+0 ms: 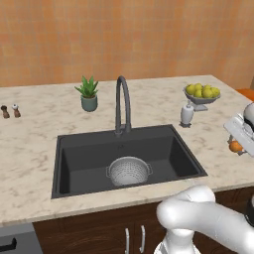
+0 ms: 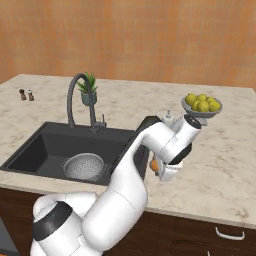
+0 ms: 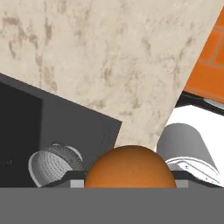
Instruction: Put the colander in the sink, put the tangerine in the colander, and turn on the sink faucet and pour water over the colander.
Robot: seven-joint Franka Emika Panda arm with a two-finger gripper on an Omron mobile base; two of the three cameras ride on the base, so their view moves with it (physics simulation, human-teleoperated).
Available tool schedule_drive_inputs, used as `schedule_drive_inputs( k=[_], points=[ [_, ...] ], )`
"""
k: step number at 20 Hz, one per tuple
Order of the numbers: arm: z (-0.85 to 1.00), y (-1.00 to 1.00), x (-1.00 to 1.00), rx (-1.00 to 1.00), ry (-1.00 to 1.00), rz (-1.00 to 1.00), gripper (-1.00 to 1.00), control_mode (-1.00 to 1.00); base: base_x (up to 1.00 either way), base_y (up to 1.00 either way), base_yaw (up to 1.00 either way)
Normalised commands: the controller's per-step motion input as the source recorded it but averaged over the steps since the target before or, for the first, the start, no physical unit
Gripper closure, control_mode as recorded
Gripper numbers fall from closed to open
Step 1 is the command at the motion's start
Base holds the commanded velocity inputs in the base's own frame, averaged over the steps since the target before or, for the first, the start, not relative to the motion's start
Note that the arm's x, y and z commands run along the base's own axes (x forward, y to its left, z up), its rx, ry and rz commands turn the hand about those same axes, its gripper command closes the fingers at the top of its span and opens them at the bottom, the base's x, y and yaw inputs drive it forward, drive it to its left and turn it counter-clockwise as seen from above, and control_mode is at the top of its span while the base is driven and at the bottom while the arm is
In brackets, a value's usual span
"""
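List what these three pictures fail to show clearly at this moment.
- Gripper fingertips: in the hand view, the tangerine covers them; contact unclear.
- Tangerine: right base view, mostly behind the arm; left base view, mostly visible below the gripper, near the right edge.
- Sink drain: the colander hides it.

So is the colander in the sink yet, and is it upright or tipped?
In and upright. The colander sits on the floor of the sink, below the faucet, open side up and empty.
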Motion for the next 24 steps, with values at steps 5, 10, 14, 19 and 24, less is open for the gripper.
schedule_drive_inputs(
  k=[5, 10, 14, 19, 24],
  points=[
    [0.31, 0.95, 0.22, 0.04, 0.21, 0.0, 1.0, -1.0, 0.0, 0.0, 0.0],
    [0.0, 0.71, 0.34, 0.18, 0.01, 0.0, 1.0, -1.0, 0.0, 0.0, 0.0],
    [-0.11, 0.44, 0.53, 0.3, 0.1, 0.0, 1.0, -1.0, 0.0, 0.0, 0.0],
    [-0.01, 0.49, 0.51, 0.11, 0.23, 0.0, 1.0, -1.0, 0.0, 0.0, 0.0],
    [-0.35, 0.44, 0.44, 0.09, 0.15, 0.01, 1.0, -1.0, 0.0, 0.0, 0.0]
  ],
)
